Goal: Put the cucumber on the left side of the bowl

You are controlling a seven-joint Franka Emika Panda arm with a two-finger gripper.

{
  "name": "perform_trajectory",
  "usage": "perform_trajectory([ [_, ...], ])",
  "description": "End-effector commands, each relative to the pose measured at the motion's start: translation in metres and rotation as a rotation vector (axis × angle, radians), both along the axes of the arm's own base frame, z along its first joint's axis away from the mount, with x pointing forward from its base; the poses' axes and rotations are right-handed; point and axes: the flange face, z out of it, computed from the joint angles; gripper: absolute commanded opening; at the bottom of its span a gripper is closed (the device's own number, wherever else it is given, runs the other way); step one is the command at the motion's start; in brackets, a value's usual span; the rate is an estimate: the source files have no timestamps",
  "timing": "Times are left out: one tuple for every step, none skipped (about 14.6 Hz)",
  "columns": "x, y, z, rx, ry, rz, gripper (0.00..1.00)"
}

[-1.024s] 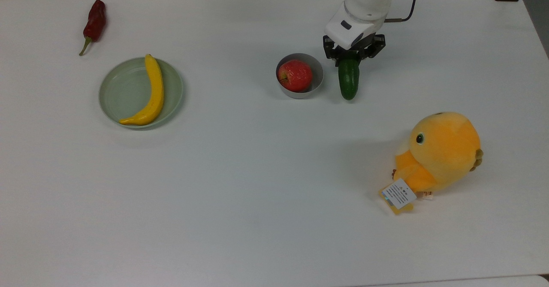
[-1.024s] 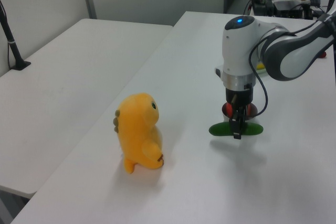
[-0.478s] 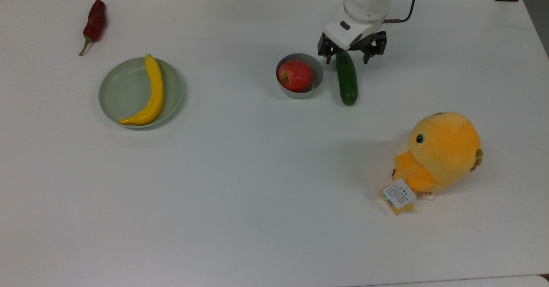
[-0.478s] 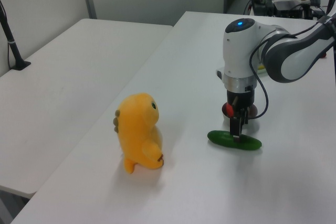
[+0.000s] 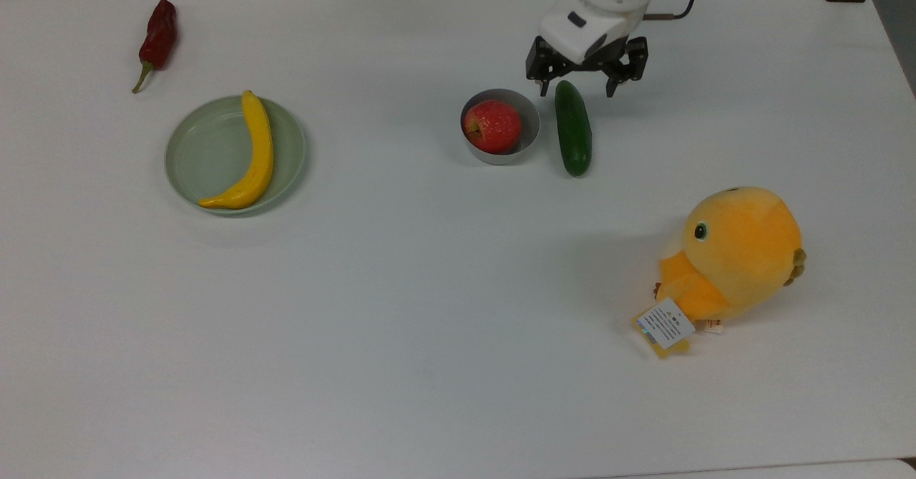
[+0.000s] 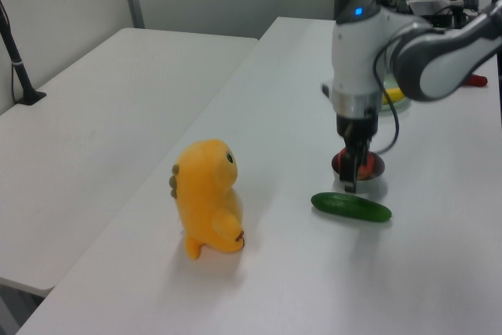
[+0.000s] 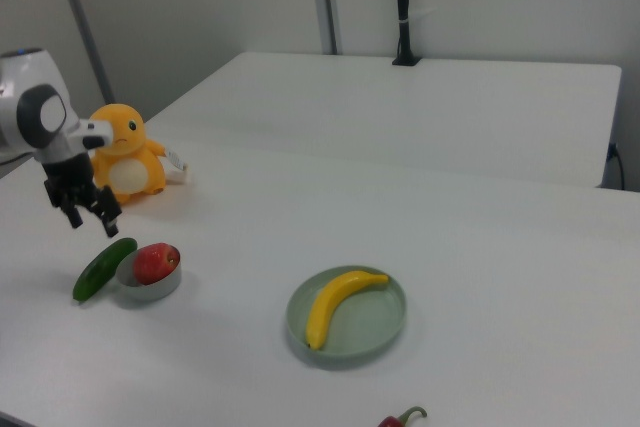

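The cucumber point(image 5: 573, 128) lies flat on the white table point(image 5: 401, 307), just beside the bowl point(image 5: 530, 134) on the top view's right, close to its rim but apart from it. The bowl holds 1 red apple point(image 5: 492, 126). The gripper point(image 5: 583, 84) hangs above the cucumber's far end, its 2 fingers spread and holding nothing (they straddle the tip in the top view). A yellow plush chick point(image 5: 730, 258) sits well apart.

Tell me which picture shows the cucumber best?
The top view: the whole cucumber lies bare on the table, just to the top view's right of the bowl. The left view shows it lengthwise, in front of the bowl. The right view shows it just to the left of the bowl.
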Motion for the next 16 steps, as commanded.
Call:
perform_trajectory([
  [0.017, -0.057, 0.072, -0.025, -0.109, 0.022, 1.0],
  [0.022, -0.071, 0.084, -0.027, -0.12, 0.002, 1.0],
  [0.026, -0.086, 0.09, -0.037, -0.108, -0.019, 1.0],
  [0.03, -0.092, 0.097, -0.036, -0.113, -0.035, 1.0],
  [0.032, -0.101, 0.097, -0.033, -0.104, -0.053, 1.0],
  [0.033, -0.106, 0.099, -0.032, -0.103, -0.064, 1.0],
  [0.035, -0.114, 0.098, -0.035, -0.096, -0.08, 1.0],
  [0.038, -0.126, 0.098, -0.035, -0.096, -0.104, 1.0],
  [0.042, -0.134, 0.098, -0.026, -0.093, -0.125, 1.0],
  [0.045, -0.144, 0.099, -0.007, -0.092, -0.152, 1.0],
  [0.048, -0.15, 0.102, 0.009, -0.094, -0.171, 1.0],
  [0.051, -0.16, 0.105, 0.024, -0.095, -0.195, 1.0],
  [0.054, -0.174, 0.106, 0.03, -0.096, -0.223, 1.0],
  [0.056, -0.184, 0.107, 0.034, -0.099, -0.242, 1.0],
  [0.058, -0.193, 0.109, 0.041, -0.1, -0.248, 1.0],
  [0.06, -0.203, 0.109, 0.052, -0.1, -0.246, 1.0],
])
